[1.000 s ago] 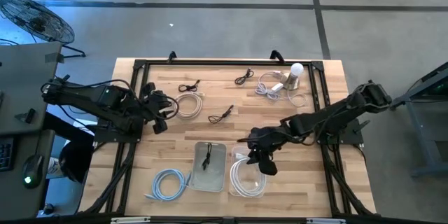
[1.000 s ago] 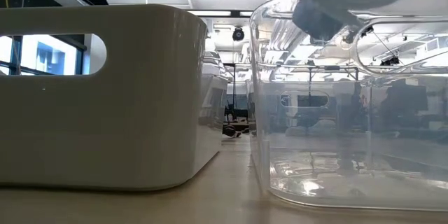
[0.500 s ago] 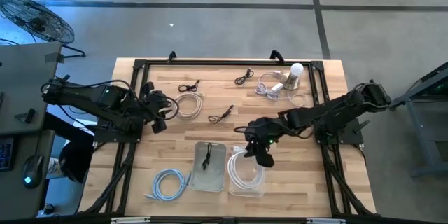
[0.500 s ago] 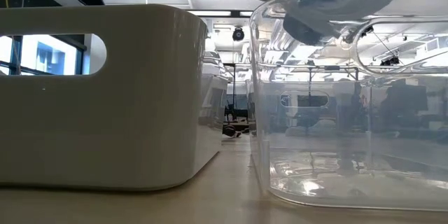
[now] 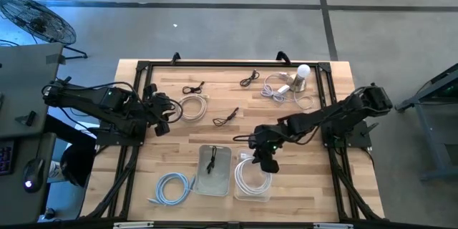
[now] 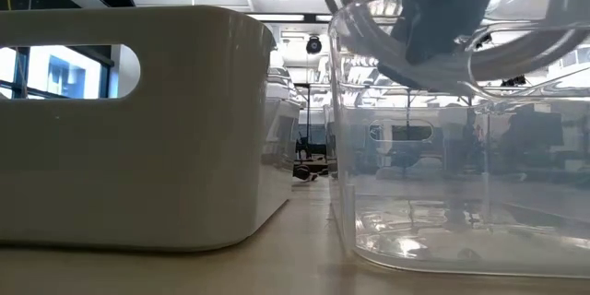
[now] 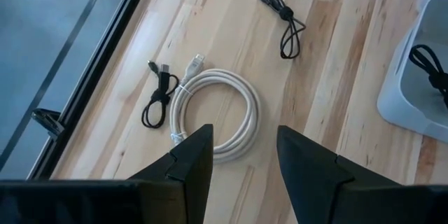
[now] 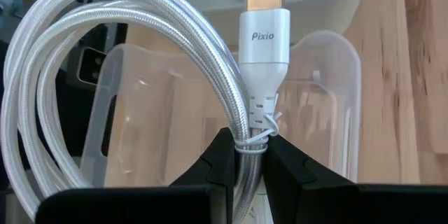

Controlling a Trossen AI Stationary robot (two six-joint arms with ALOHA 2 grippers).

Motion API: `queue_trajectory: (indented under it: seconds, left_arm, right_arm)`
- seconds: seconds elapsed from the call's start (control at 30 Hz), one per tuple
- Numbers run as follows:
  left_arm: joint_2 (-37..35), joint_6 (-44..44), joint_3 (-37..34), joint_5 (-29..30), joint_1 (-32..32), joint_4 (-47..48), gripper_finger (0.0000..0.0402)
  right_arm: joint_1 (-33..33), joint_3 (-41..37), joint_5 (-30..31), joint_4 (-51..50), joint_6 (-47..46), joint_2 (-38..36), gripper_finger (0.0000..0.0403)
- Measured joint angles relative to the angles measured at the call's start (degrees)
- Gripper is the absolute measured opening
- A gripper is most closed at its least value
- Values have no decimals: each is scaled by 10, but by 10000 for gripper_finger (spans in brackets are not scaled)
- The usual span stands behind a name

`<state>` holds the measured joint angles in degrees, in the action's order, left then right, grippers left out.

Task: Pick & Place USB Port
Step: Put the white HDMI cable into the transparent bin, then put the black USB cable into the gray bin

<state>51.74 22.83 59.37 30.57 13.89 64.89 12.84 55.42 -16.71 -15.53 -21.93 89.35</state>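
The right gripper (image 5: pixel 265 160) is clamped on the white braided cable (image 8: pixel 140 63) just below its plug, and it hangs over the clear bin (image 5: pixel 252 178) at the table's six-o'clock edge. In the right wrist view the plug (image 8: pixel 265 31) points straight ahead of the fingers, the coil looping off to one side, and the bin's open mouth lies directly beyond. So the drop looks nearly lined up, the bin sitting just toward six o'clock from the grip. Beside it, toward nine o'clock, the grey bin (image 5: pixel 214 169) already holds a black cable; the rim between the two is what the loop could catch. The left gripper (image 5: pixel 166 117) waits unclenched at the nine-o'clock side, above a white coil (image 7: pixel 217 115), holding nothing.
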Motion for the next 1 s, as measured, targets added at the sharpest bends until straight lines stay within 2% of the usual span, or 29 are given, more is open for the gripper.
queue_trajectory:
  seconds: [0.23, 0.63, 1.0]
  left_arm:
    - [0, 0, 0, 0, 0, 0, 154]
    - [0, 2, 0, -7, 0, 0, 154]
    - [0, 2, 0, -18, 0, 0, 154]
  right_arm:
    - [0, 0, 15, 3, 2, 4, 45]
    - [1, 0, 19, 0, -1, 4, 104]
    - [8, 0, 64, 2, -3, 0, 110]
